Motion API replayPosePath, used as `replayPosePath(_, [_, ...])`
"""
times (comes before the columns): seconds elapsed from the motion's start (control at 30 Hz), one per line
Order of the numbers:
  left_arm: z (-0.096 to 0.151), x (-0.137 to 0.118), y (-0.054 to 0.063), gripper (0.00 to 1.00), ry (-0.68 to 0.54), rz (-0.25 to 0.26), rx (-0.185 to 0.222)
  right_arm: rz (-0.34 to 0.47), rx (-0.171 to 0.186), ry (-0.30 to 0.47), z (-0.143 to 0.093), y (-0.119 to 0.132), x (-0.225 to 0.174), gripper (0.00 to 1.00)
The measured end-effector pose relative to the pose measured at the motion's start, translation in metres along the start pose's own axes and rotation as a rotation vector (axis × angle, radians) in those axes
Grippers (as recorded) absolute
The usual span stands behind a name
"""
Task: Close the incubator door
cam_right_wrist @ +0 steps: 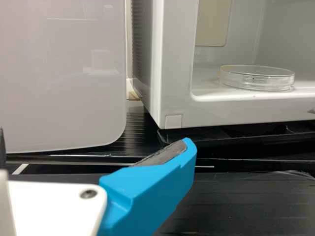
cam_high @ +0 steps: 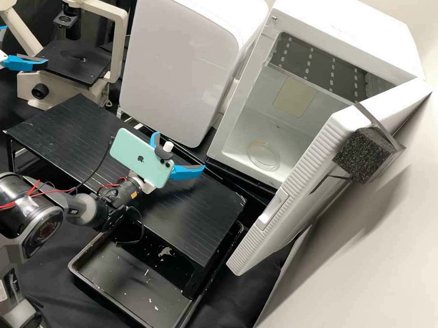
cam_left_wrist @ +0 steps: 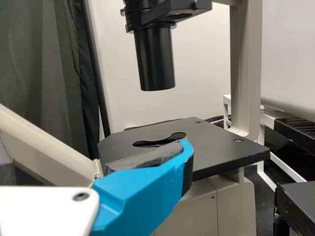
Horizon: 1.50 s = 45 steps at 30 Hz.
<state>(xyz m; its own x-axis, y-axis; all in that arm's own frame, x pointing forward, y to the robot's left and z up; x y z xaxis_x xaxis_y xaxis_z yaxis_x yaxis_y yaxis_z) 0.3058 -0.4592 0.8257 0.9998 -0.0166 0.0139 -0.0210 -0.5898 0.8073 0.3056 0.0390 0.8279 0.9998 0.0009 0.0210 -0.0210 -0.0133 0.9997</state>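
Evidently the closing has still to begin: the incubator door (cam_high: pixel 301 175) stands wide open at the right of the high view, its ribbed free edge slanting from the upper right towards the lower middle. The white incubator (cam_high: pixel 343 23) sits at the upper right with its mouth uncovered, and a clear round dish (cam_high: pixel 263 156) lies on its floor inside. A dark foam block (cam_high: pixel 365 155) is fixed to the door's outer face near that free edge.

The right gripper (cam_high: pixel 179 152) is near the middle of the high view, above the black table (cam_high: pixel 58 134), its two blue fingers spread well apart and nothing held between them. It is on the inner side of the door, apart from it. At the upper left of the high view the left gripper (cam_high: pixel 26 45), also wide open and empty, is by the microscope (cam_high: pixel 74 64); it seems to have no part in this step.

The step in hand looks to be the approach to the door. The next move calls for the right arm to get round the free edge to the outer face, by the foam block, then press the door leftward in the frame against the incubator, without knocking it wider.
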Motion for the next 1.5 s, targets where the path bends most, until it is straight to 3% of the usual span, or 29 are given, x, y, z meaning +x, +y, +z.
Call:
replayPosePath(0.37, [0.0, 0.0, 0.0, 1.0, 0.0, 0.0, 0.0, 0.009, 0.0, 0.004, 0.002, 0.0, -0.003, 1.0])
replayPosePath(0.5, [0.0, 0.0, 0.0, 1.0, 0.0, 0.0, 0.0, 0.052, -0.003, -0.023, 0.015, 0.006, -0.028, 1.0])
replayPosePath(0.77, [0.0, 0.0, 0.0, 1.0, 0.0, 0.0, 0.0, 0.37, 0.009, -0.077, 0.038, 0.051, -0.112, 1.0])
replayPosePath(0.9, [0.0, 0.0, 0.0, 1.0, 0.0, 0.0, 0.0, 0.513, 0.034, -0.078, 0.043, 0.068, -0.148, 1.0])
replayPosePath(1.03, [0.0, 0.0, 0.0, 1.0, 0.0, 0.0, 0.0, 0.577, 0.045, -0.087, 0.048, 0.078, -0.165, 1.0])
replayPosePath(1.27, [0.0, 0.0, 0.0, 1.0, 0.0, 0.0, 0.0, 0.597, 0.074, -0.156, 0.065, 0.09, -0.164, 1.0])
replayPosePath(1.5, [0.0, 0.0, 0.0, 1.0, 0.0, 0.0, 0.0, 0.558, 0.054, -0.223, 0.086, 0.099, -0.141, 1.0])
